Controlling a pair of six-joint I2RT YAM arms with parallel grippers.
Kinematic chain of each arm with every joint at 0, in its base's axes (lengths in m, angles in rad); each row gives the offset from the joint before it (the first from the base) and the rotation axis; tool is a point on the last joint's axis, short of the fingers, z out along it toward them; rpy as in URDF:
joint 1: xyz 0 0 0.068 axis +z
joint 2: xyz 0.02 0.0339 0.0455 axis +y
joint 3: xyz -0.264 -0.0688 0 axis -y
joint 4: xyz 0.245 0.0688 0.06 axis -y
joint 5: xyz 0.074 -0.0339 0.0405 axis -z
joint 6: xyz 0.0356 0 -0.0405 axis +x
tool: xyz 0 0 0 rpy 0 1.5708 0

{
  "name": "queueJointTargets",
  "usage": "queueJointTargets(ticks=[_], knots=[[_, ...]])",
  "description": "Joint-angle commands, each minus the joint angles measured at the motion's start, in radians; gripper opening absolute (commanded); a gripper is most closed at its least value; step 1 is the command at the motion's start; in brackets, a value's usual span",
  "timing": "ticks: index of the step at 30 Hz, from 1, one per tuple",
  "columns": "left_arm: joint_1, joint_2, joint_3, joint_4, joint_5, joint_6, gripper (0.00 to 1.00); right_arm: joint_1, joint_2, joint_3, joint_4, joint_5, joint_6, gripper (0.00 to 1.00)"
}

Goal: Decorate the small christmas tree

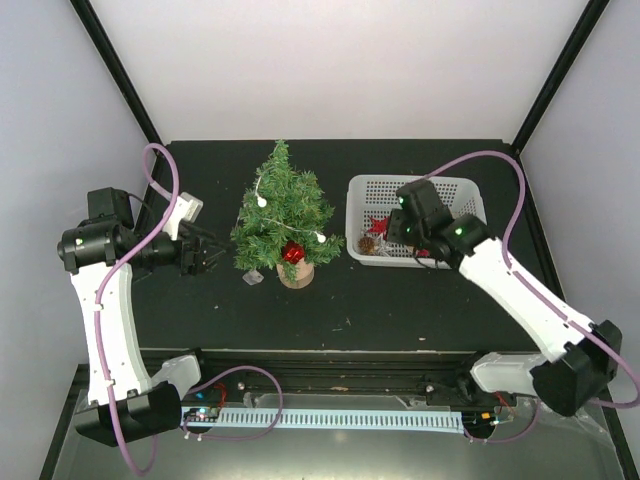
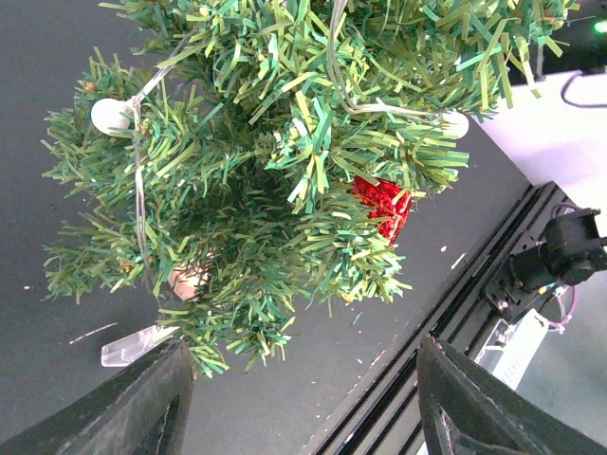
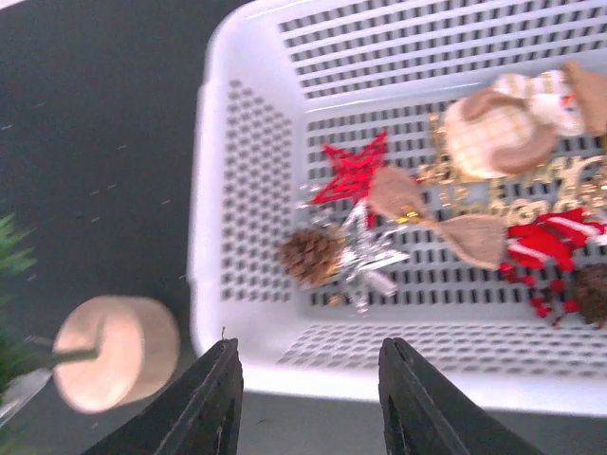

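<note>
The small christmas tree (image 1: 283,212) stands mid-table on a tan stump base (image 1: 295,274), strung with a white light string and carrying a red ornament (image 1: 293,252). In the left wrist view the tree (image 2: 275,171) fills the frame with the red ornament (image 2: 384,207) on its right. My left gripper (image 1: 205,253) is open and empty just left of the tree. My right gripper (image 1: 400,232) is open and empty above the white basket (image 1: 358,200), which holds a red star (image 3: 353,171), a pine cone (image 3: 311,256) and other ornaments.
A small clear plastic piece (image 1: 254,277) lies on the mat by the stump. The stump base (image 3: 116,353) shows left of the basket (image 3: 228,190) in the right wrist view. A black rail (image 1: 330,365) runs along the table's near edge.
</note>
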Motion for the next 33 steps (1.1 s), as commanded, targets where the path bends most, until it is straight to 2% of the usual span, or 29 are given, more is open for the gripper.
queueJointTargets(ticks=[1,5,11,17,23,28,31,33], knots=[[-0.005,0.01,0.0,0.013,0.003,0.02,0.65,-0.161,0.102,0.058,-0.053,-0.106,-0.076,0.42],[-0.005,0.016,0.002,0.02,0.019,0.013,0.66,-0.258,0.22,0.058,-0.038,-0.19,-0.117,0.43],[-0.004,0.036,-0.016,0.027,0.012,0.025,0.65,-0.272,0.325,-0.01,0.002,-0.219,-0.15,0.42],[-0.005,0.05,-0.025,0.02,0.009,0.046,0.65,-0.273,0.32,-0.131,0.082,-0.285,-0.154,0.41],[-0.005,0.073,-0.028,0.022,0.025,0.05,0.65,-0.27,0.315,-0.172,0.072,-0.305,-0.187,0.39],[-0.004,0.085,-0.027,0.027,0.023,0.052,0.65,-0.254,0.219,-0.271,0.049,-0.349,-0.188,0.37],[-0.004,0.091,-0.032,0.031,0.025,0.053,0.65,-0.203,0.159,-0.336,0.038,-0.391,-0.164,0.36],[-0.003,0.093,-0.033,0.039,0.022,0.049,0.65,-0.117,0.13,-0.368,0.035,-0.401,-0.133,0.36]])
